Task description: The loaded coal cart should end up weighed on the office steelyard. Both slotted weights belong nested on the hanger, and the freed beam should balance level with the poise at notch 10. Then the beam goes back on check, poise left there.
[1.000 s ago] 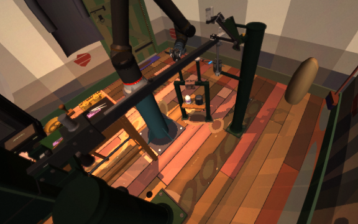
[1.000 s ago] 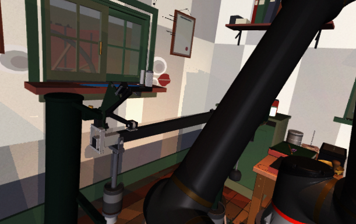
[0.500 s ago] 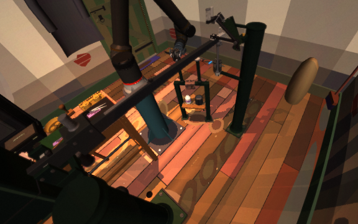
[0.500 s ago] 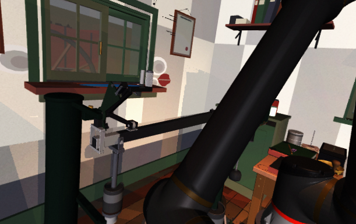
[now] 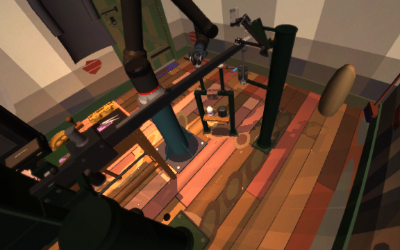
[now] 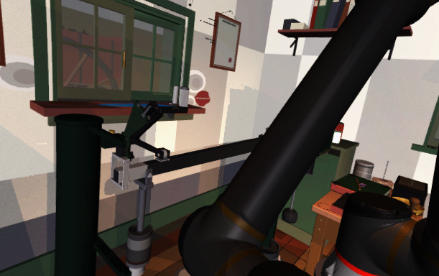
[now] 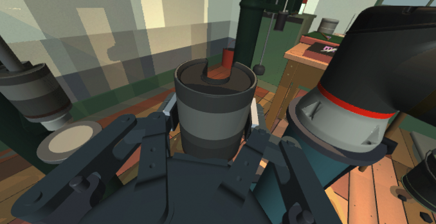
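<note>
The arm hides most of my gripper (image 5: 197,58) from the side cameras. I hold a grey slotted weight (image 7: 214,107) upright between my fingers (image 7: 213,113), its slot facing away from me. The hanger (image 6: 139,230) hangs on a rod from the short end of the steelyard beam (image 5: 186,85). One slotted weight (image 7: 33,95) sits on the hanger, above its round plate (image 7: 66,140), to my left. The beam runs from the green post (image 5: 276,86) towards the near corner. A dark poise (image 7: 280,20) hangs under the notched beam. The coal cart is not in sight.
The robot's base (image 7: 347,123) stands close on my right. A wooden desk (image 7: 305,58) with a ledger lies beyond it. A green frame (image 5: 217,111) with small items stands under the beam. A red can (image 7: 228,57) sits by the post.
</note>
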Controlling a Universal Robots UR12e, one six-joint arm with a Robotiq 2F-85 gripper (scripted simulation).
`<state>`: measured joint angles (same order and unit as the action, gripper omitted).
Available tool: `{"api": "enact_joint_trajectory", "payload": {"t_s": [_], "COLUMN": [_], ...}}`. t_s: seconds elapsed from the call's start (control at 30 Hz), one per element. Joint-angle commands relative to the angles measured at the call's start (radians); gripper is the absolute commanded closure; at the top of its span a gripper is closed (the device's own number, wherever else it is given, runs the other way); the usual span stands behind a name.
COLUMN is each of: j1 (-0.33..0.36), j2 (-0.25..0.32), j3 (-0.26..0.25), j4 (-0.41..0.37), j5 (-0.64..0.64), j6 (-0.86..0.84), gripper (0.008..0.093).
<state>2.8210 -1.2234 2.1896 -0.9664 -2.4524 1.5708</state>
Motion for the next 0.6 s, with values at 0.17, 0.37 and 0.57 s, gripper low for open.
{"api": "enact_joint_trajectory", "payload": {"t_s": [0.17,0.37,0.57], "j1": [0.000,0.000,-0.004], "j2": [-0.018,-0.019,-0.017], "j3": [-0.005,-0.006,-0.011], "j4": [0.023,0.026,0.028], "j5": [0.000,0.000,-0.004], "j6": [0.000,0.000,0.000], "gripper": [0.0934,0.0934,0.0934]}}
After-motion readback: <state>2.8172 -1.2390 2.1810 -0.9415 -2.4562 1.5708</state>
